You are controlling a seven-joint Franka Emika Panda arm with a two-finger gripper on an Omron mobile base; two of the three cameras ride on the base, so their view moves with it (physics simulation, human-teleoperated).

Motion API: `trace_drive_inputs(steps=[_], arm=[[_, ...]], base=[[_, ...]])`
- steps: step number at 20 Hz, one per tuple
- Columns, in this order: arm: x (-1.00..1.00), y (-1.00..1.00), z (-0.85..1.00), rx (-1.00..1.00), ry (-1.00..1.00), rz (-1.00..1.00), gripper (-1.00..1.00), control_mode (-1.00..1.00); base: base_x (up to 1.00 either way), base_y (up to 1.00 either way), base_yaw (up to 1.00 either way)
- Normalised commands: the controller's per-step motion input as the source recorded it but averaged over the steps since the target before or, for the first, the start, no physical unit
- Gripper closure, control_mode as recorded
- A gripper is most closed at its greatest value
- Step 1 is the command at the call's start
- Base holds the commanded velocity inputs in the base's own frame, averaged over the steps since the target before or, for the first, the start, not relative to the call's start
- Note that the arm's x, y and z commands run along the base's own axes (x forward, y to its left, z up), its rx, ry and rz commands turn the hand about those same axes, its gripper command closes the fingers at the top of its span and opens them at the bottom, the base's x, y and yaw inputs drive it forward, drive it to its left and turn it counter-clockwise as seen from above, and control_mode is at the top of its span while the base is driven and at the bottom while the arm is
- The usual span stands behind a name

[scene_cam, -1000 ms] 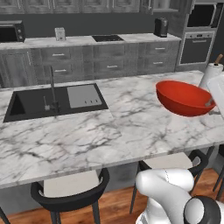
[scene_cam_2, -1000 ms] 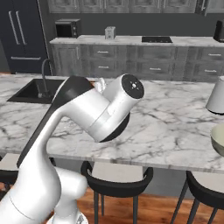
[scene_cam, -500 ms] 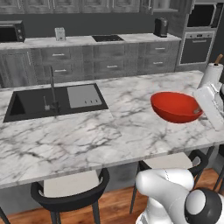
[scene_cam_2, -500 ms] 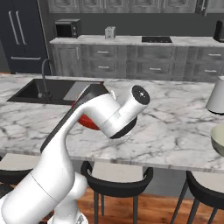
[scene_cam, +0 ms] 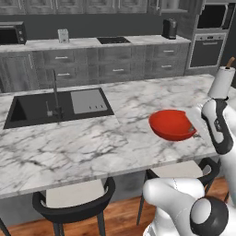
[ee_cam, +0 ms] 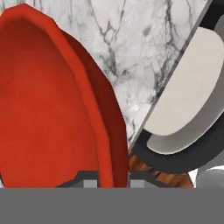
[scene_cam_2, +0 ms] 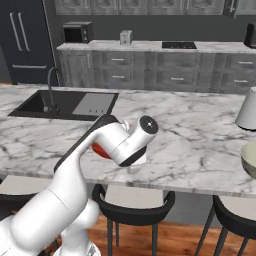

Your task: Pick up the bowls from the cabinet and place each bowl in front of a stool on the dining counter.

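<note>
Red bowl (scene_cam: 171,123), glossy, held by its rim at the near right part of the dining counter (scene_cam: 83,147), just above or on the white grey-veined marble, which cannot be told; its mouth faces up with a slight tilt; in the hand view the bowl (ee_cam: 52,105) fills the left side, its rim passing between the two dark finger tips of the gripper (ee_cam: 113,180), which is clamped on that rim; in the right base view a small red part of the bowl (scene_cam_2: 101,150) shows behind the white arm (scene_cam_2: 100,160). Near edge of the counter just beside the bowl; below it a stool (scene_cam: 184,171) with black curved frame and beige seat cushion, roughly in line with the bowl; the same stool (ee_cam: 188,109) appears at the right of the hand view, past the marble edge. Second stool (scene_cam: 73,200) further left along the near edge. Black inset sink (scene_cam: 55,108) with tap (scene_cam: 55,92) at the far left of the counter, well apart from the bowl. Cream bowl (scene_cam_2: 248,159) at the right edge of the right base view, resting on the counter near its near edge, above another stool (scene_cam_2: 235,220); a pale upright roll (scene_cam_2: 247,110) stands beyond it. Grey drawer units (scene_cam: 92,64) with marble worktop and cooktop (scene_cam: 113,40) along the far wall.
</note>
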Motion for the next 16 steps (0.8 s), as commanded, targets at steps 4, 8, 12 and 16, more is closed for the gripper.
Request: trace_drive_inputs(steps=[4, 8, 12, 16], arm=[[0.43, 0.0, -0.7, 0.0, 0.0, 0.0, 1.0, -1.0], [0.39, 0.0, -0.42, 0.0, 0.0, 0.0, 1.0, -1.0], [0.42, -0.02, -0.24, 0.03, 0.05, 0.0, 1.0, -1.0], [0.45, -0.08, -0.21, 0.0, 0.06, -0.04, 1.0, -1.0]], base=[[0.0, 0.0, 0.0], [0.0, 0.0, 0.0], [0.0, 0.0, 0.0], [0.0, 0.0, 0.0]])
